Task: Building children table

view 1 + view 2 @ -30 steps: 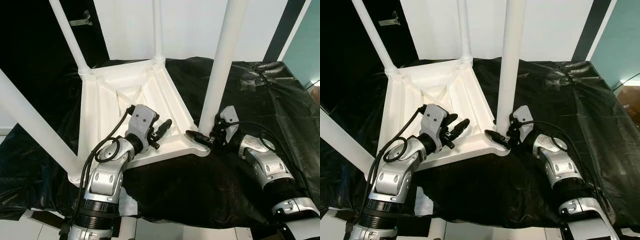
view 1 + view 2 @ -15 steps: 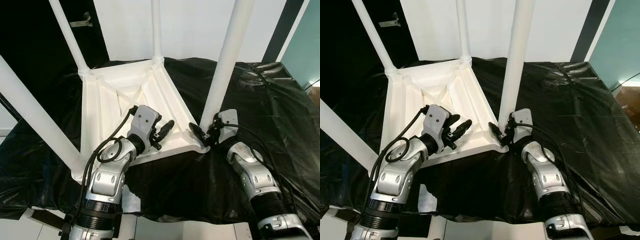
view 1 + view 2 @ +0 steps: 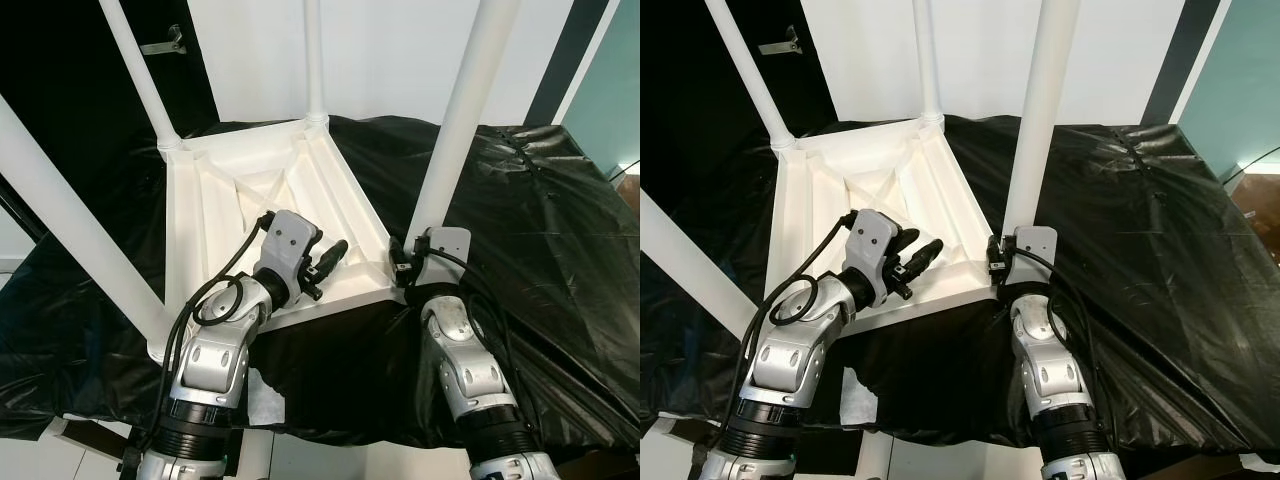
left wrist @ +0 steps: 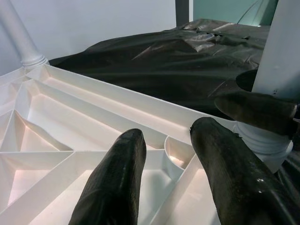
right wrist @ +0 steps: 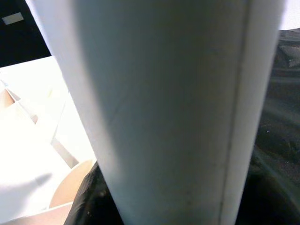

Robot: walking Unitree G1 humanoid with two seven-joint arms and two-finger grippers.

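A white children's table (image 3: 250, 200) lies upside down on a tabletop (image 3: 560, 220) covered with black plastic sheet (image 3: 1140, 230). Its ribbed underside faces up and its four white legs stick up into the air.

The left gripper (image 3: 328, 256) sits over the near right part of the underside, just above the ribs. Its two black fingers (image 4: 117, 183) are apart and hold nothing. The left wrist view shows the ribs up close, with a small round cup-shaped hollow between the fingers.

The right gripper (image 3: 994, 252) is at the near right corner, right at the bottom of the near right leg (image 3: 455, 130). From the head views I cannot tell if its fingers are apart or together. In the right wrist view the leg (image 5: 164, 112) stands very close as a wide white post, with black on both sides of its lower end.
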